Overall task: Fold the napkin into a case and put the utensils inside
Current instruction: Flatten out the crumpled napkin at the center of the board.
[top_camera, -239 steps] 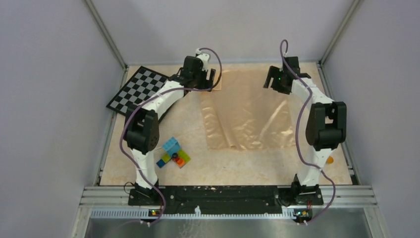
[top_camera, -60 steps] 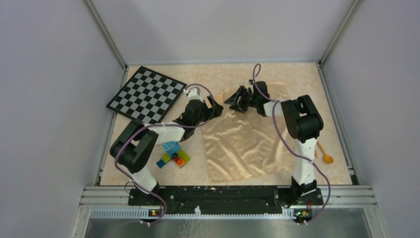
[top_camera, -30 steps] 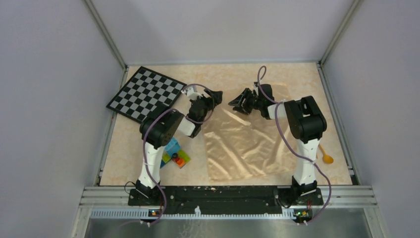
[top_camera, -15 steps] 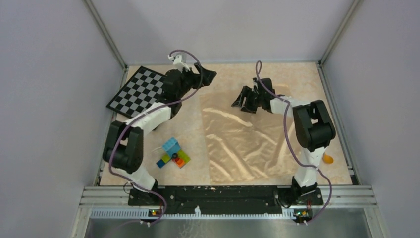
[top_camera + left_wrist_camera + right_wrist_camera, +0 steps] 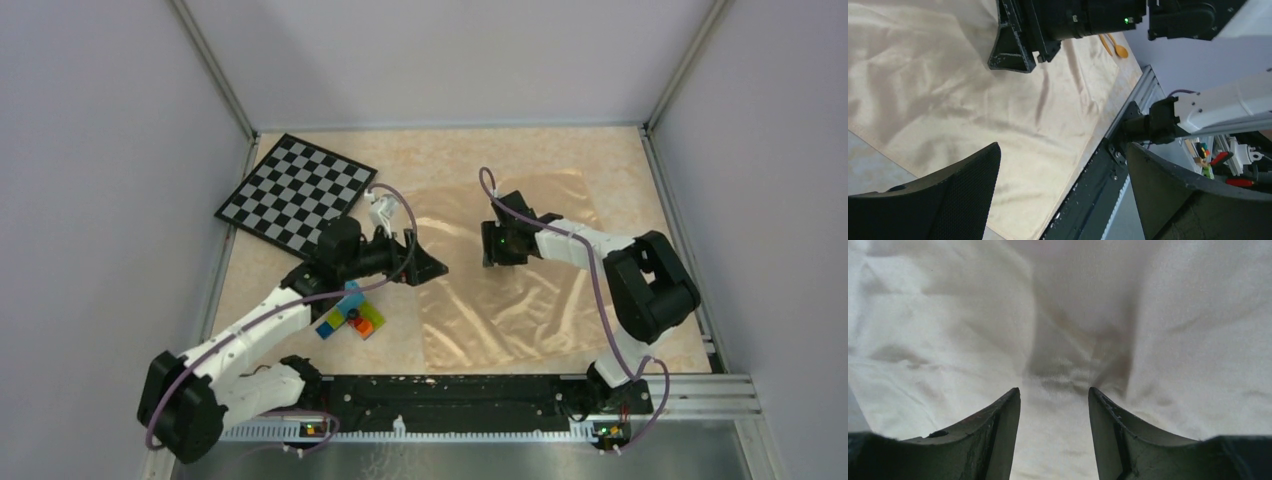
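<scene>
The peach-orange napkin (image 5: 510, 290) lies spread out and wrinkled on the table, not shaped as a case. My right gripper (image 5: 497, 255) points down at the napkin's upper middle. Its fingers stand open just above the cloth (image 5: 1058, 330), nothing between them (image 5: 1054, 390). My left gripper (image 5: 428, 268) hovers wide open at the napkin's left edge, holding nothing (image 5: 1062, 145). In the left wrist view the right gripper (image 5: 1015, 52) hangs over the napkin (image 5: 948, 100), and the orange-yellow utensils (image 5: 1117, 48) lie beyond its far side. In the top view the right arm hides the utensils.
A black-and-white checkered board (image 5: 295, 190) lies at the far left. A cluster of coloured toy bricks (image 5: 350, 312) sits under the left forearm. The black base rail (image 5: 450, 390) runs along the near edge, and grey walls close in the table.
The left arm swung from the far corner by the checkered board down to the napkin's left edge. The right gripper moved nearer, over the napkin's middle. The cloth now lies flatter.
</scene>
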Controlling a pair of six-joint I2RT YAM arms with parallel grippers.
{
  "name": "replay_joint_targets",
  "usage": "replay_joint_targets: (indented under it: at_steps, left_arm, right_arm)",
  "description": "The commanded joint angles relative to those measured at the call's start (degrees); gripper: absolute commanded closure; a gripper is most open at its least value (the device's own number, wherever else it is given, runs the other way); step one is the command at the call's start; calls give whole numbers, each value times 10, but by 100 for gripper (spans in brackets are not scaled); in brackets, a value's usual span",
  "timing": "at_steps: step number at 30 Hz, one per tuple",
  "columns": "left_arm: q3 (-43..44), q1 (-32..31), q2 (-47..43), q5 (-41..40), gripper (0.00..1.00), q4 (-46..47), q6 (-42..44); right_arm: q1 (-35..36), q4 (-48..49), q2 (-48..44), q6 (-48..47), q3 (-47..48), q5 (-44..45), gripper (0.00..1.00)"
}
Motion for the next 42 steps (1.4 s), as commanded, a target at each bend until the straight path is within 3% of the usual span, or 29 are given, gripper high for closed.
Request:
replay_joint_targets:
  at_steps: [1, 6, 12, 20, 26, 31, 36, 42]
  left_arm:
    - [-44, -7, -118, -15, 1, -14, -22]
    - [-64, -7, -188, -38, 1, -45, -27]
    - [-61, -7, -180, -30, 1, -64, -22]
    - [-65, -7, -111, -35, 1, -55, 5]
    - [-39, -6, 13, -31, 1, -21, 29]
    - [2, -6, 106, -29, 1, -7, 55]
    - [7, -6, 163, -27, 1, 33, 55]
    - [10, -7, 223, -31, 2, 79, 44]
  right_arm:
    - [7, -10, -47, -25, -25, 70, 48]
    - [13, 13, -41, -8, -35, 64, 48]
    - [36, 62, -14, 55, -38, 45, 48]
    - [49, 98, 82, 103, 63, 10, 48]
    - [49, 23, 113, 77, 162, 30, 47]
    - [33, 9, 35, 54, 126, 24, 41]
    - [-19, 25, -52, 64, 22, 9, 39]
    - [-121, 55, -109, 72, -70, -32, 48]
